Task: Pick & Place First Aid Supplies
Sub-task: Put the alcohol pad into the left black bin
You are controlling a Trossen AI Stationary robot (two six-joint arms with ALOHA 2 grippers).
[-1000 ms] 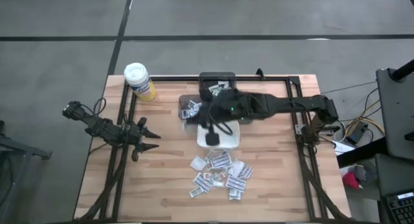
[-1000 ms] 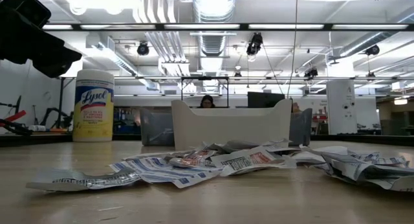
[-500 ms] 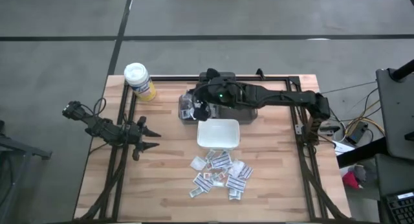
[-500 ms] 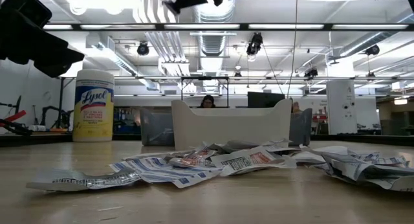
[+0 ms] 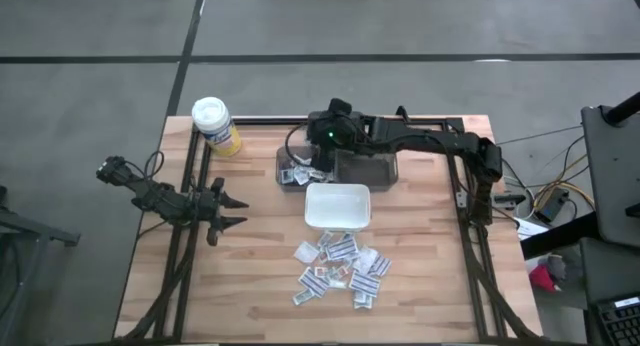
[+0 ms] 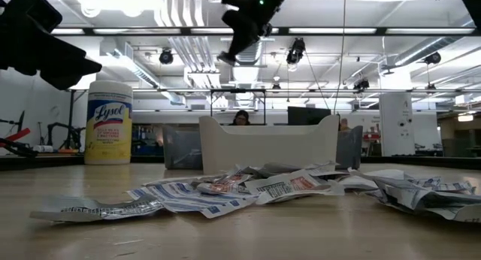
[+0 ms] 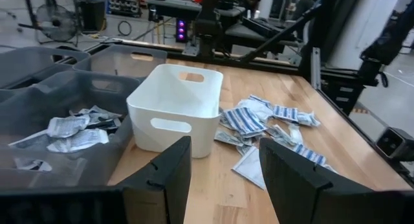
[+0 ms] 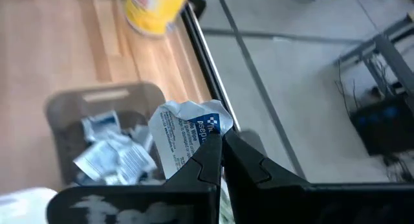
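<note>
The first aid packets (image 5: 340, 268) lie in a loose heap on the table's near half, also seen in the low view (image 6: 225, 188); more packets (image 7: 68, 130) lie in the grey bin (image 5: 385, 171). My right gripper (image 8: 223, 138) hangs high over that bin's left part (image 5: 318, 164) and is shut on one white packet with blue print (image 8: 187, 127). My left gripper (image 5: 235, 211) waits open at the table's left, pointing toward the white dish (image 5: 337, 206). My right gripper pinches the crumpled white-and-blue packet between its two fingertips, by one edge (image 8: 202, 134). The packet is lifted clear, above the grey bin (image 8: 103, 101), and the rest of it sticks out past the fingertips.
The white dish (image 7: 174, 107) stands between the grey bin and the packet heap. A yellow canister with a white lid (image 5: 215, 124) stands at the far left corner. A black frame rail (image 5: 440, 119) runs along the far edge. Bare wood (image 5: 270, 276) lies left of the heap.
My right gripper has swung from above the white dish toward the table's far edge and now hangs over the grey bin's left part. In the low view it has come down into the picture from above.
</note>
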